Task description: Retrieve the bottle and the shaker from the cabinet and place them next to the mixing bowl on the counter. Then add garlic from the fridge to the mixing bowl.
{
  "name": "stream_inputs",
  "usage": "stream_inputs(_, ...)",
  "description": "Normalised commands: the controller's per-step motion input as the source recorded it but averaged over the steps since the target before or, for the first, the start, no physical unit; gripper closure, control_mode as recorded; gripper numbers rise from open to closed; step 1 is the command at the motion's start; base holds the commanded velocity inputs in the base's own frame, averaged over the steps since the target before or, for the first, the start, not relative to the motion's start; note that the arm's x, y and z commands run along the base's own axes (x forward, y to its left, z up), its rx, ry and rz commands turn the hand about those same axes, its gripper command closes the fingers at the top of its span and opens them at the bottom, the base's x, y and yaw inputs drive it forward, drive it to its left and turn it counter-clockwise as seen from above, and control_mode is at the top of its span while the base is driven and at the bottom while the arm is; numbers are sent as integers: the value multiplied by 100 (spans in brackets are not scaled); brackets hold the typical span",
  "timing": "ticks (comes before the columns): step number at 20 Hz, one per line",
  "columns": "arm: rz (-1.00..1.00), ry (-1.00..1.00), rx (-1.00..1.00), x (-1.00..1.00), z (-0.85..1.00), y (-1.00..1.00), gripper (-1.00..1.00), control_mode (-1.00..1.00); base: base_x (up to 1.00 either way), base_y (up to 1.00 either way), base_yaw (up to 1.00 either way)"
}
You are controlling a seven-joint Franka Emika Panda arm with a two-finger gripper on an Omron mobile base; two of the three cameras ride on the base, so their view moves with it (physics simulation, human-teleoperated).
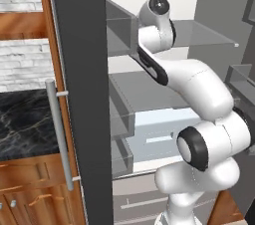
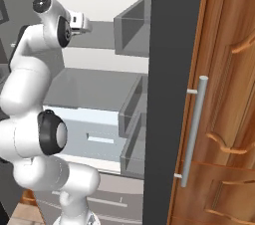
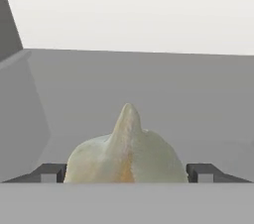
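Hand at garlic, fridge shelf.
Garlic bulb (image 3: 127, 156) sits on the grey fridge shelf (image 3: 149, 94), between the fingertips (image 3: 49, 173) of the spread hand (image 3: 127, 174); contact not discernible.

Lighting's flat and even on my feeds, no hard shadows or glare. Renders look soft, slightly blurry up close on the garlic (image 3: 126, 156).

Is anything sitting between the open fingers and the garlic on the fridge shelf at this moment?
Nothing visible. In the hand view the garlic sits directly between the gripper fingertips, on the grey fridge shelf. The jaws stand wide on either side of it, with no gap showing at either side.
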Motion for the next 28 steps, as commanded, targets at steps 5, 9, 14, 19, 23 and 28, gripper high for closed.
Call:
stream_inputs(5, -4, 3, 9, -90, 26, -47, 100, -100, 0, 0, 0)
stream_inputs(9, -8, 10, 7, -100, 16, -41, 100, -100, 0, 0, 0)
stream_inputs(14, -12, 12, 1, -100, 3, -33, 100, -100, 0, 0, 0)
stream_inputs(19, -7, 6, 0, -100, -70, -23, 100, -100, 0, 0, 0)
stream_inputs(23, -1, 7, 0, -98, -69, -4, 100, -100, 0, 0, 0)
stream_inputs(28, -1, 19, 0, -58, -38, 0, 100, -100, 0, 0, 0)
